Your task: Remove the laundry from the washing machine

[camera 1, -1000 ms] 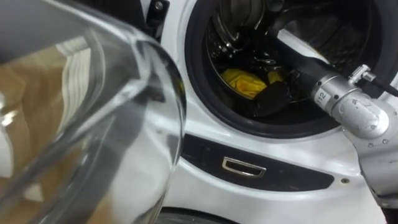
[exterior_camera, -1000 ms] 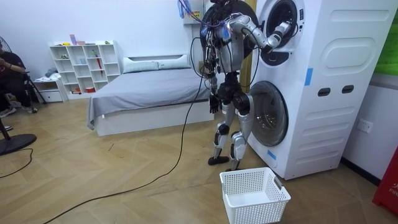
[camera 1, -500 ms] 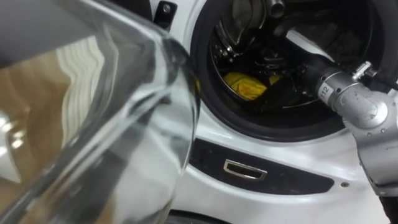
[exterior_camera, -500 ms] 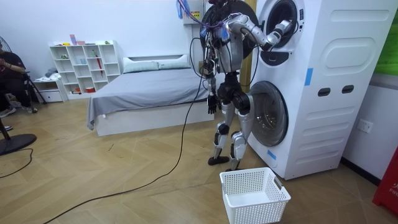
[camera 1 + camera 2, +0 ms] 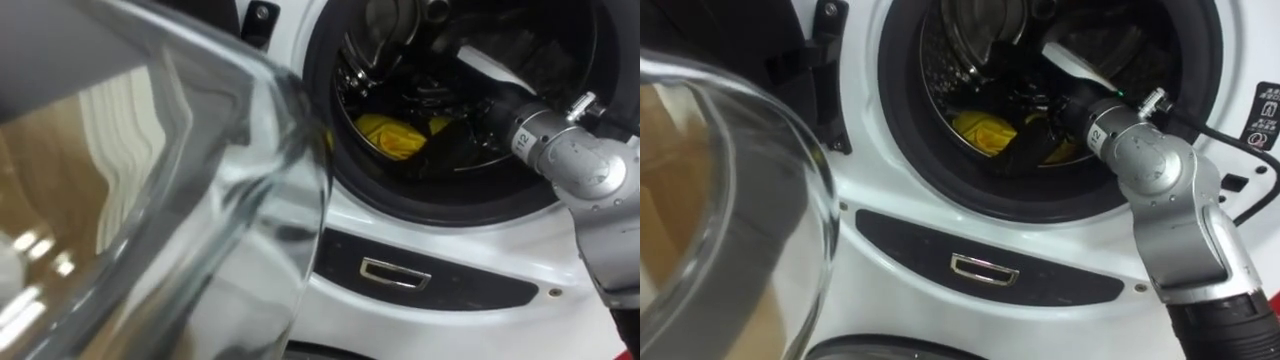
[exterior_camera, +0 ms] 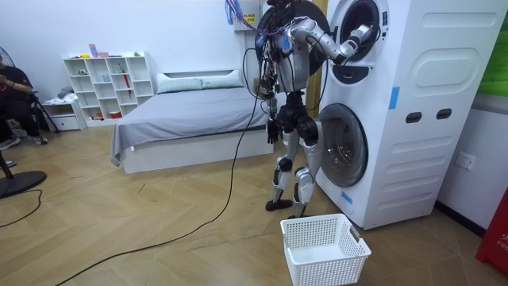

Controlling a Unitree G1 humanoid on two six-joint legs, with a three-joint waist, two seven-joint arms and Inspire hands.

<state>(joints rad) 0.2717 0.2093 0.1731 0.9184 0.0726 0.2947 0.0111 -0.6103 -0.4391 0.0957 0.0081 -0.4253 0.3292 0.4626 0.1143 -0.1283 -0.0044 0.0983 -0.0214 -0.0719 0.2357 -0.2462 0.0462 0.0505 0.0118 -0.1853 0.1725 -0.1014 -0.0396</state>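
Nearest is the open glass door point(image 5: 200, 200). Past it, the right hand point(image 5: 1038, 135) sits inside the washing machine point(image 6: 397, 111) drum point(image 5: 940, 70), and I cannot tell its grip in the shadow. The yellow garment point(image 5: 978, 128) lies bunched on the drum floor, just to its left. The left hand point(image 6: 272, 131) hangs by the hip.

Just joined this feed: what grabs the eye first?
A yellow garment lying in the dark drum of the upper washing machine, with the robot's right arm reaching in beside it. At the eye views' left the open glass door looms large; a white basket sits on the floor below.
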